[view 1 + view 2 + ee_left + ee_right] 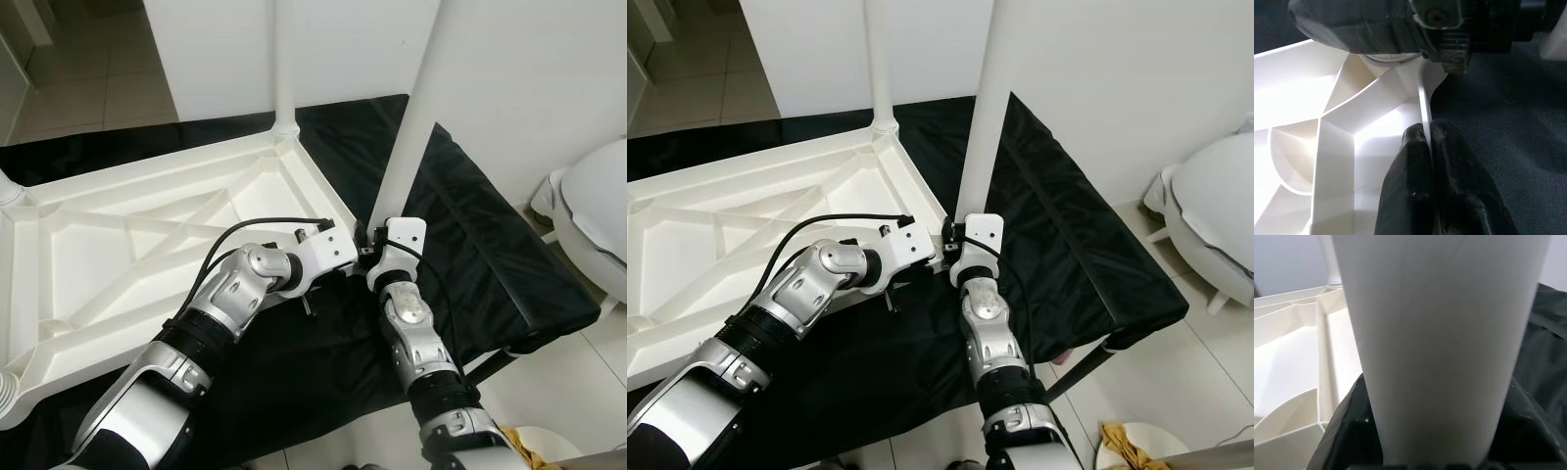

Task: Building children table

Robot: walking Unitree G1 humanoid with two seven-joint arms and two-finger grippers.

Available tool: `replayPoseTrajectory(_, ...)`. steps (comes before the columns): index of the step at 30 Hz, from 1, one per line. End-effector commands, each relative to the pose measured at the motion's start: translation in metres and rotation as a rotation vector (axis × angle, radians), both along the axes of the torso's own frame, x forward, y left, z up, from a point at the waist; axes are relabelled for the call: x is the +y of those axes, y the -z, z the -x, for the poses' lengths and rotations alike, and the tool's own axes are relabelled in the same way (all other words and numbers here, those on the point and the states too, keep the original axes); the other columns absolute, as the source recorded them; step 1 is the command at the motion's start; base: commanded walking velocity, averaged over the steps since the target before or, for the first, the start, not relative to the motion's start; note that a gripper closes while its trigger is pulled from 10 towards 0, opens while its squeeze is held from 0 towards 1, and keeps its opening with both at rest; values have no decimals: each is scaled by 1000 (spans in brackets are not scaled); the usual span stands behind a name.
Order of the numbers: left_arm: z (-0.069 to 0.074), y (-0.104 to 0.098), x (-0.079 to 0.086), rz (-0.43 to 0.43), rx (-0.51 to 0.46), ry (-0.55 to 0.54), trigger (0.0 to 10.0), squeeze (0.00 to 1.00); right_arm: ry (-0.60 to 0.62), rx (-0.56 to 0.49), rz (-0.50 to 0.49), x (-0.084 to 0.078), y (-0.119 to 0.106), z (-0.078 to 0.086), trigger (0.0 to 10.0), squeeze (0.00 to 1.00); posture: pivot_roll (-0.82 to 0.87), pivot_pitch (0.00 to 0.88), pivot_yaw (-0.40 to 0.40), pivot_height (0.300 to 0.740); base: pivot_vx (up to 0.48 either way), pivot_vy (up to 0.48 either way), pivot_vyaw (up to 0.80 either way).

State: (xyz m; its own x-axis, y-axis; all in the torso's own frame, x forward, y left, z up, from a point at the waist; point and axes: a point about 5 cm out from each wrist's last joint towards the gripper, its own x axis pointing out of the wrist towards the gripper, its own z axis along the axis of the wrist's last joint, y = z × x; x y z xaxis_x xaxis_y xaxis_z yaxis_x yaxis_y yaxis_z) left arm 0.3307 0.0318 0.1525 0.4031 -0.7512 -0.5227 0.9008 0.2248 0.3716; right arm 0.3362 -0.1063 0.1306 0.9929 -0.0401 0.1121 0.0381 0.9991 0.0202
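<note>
The white tabletop [118, 235] lies upside down on a black cloth [470, 264], ribs up so legs can go in. The left gripper [1427, 147] pinches its rim, likely to steady it. The right gripper [1435, 450] clamps a white leg [411, 127], upright at the near corner.

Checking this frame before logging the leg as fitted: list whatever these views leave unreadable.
- Joint of the white leg with the tabletop: both eye views, hidden behind the right gripper.
- Leg's top: cut off by the upper edge.
- Left gripper pinching the tabletop rim: covered by its own wrist in the eye views.
- Right gripper's fingers: leg blocks the right wrist view.
</note>
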Motion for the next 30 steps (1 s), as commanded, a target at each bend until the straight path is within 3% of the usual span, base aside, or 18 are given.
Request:
replayPoseTrajectory(1, 4, 12, 3, -60, 25, 17, 10000, 0, 139, 130, -11, -25, 25, 7, 0, 0, -60, 60, 15, 740, 0, 0, 0)
replayPoseTrajectory(5, 3, 11, 3, -60, 24, 17, 10000, 0, 163, 135, -9, -26, 23, 9, 0, 0, -60, 59, 13, 740, 0, 0, 0)
replayPoseTrajectory(7, 3, 12, 3, -61, 24, 17, 10000, 0, 175, 124, 20, -42, 18, 5, 0, 0, -64, 60, 12, 740, 0, 0, 0)
replayPoseTrajectory(8, 3, 12, 3, -61, 24, 17, 10000, 0, 172, 119, 32, -48, 16, 3, 10000, 0, -64, 60, 12, 740, 0, 0, 0)
replayPoseTrajectory(9, 3, 12, 3, -61, 24, 16, 10000, 0, 169, 117, 38, -51, 15, 2, 10000, 0, -64, 60, 12, 740, 0, 0, 0)
replayPoseTrajectory(10, 3, 12, 3, -59, 24, 16, 10000, 0, 158, 114, 31, -52, 15, 1, 10000, 467, -62, 60, 11, 740, 0, 0, 0)
replayPoseTrajectory(11, 3, 12, 3, -58, 24, 15, 10000, 0, 153, 113, 26, -52, 14, 1, 10000, 467, -62, 60, 10, 740, 0, 0, 0)
replayPoseTrajectory(12, 3, 12, 3, -58, 24, 15, 10000, 0, 144, 107, 31, -54, 13, 0, 10000, 1000, -62, 61, 12, 740, 0, 0, 0)
replayPoseTrajectory(18, 3, 12, 4, -59, 24, 14, 10000, 0, 96, 93, 40, -59, 9, -2, 10000, 1000, -60, 62, 13, 740, 0, 0, 0)
replayPoseTrajectory(23, 2, 11, 5, -60, 23, 9, 10000, 0, -64, 51, 74, -63, -1, -9, 10000, 1000, -55, 67, 18, 740, 0, 0, 0)
replayPoseTrajectory(24, 3, 11, 6, -59, 24, 8, 10000, 0, -151, 32, 94, -61, -4, -10, 10000, 0, -55, 69, 20, 740, 0, 0, 0)
replayPoseTrajectory(28, 2, 10, 6, -60, 24, 8, 10000, 0, -259, 16, 109, -59, -7, -11, 10000, 0, -54, 73, 26, 740, 0, 0, 0)
replayPoseTrajectory(30, 2, 9, 7, -59, 24, 5, 10000, 0, -385, 5, 144, -55, -8, -9, 10000, 0, -55, 76, 34, 740, 0, 0, 0)
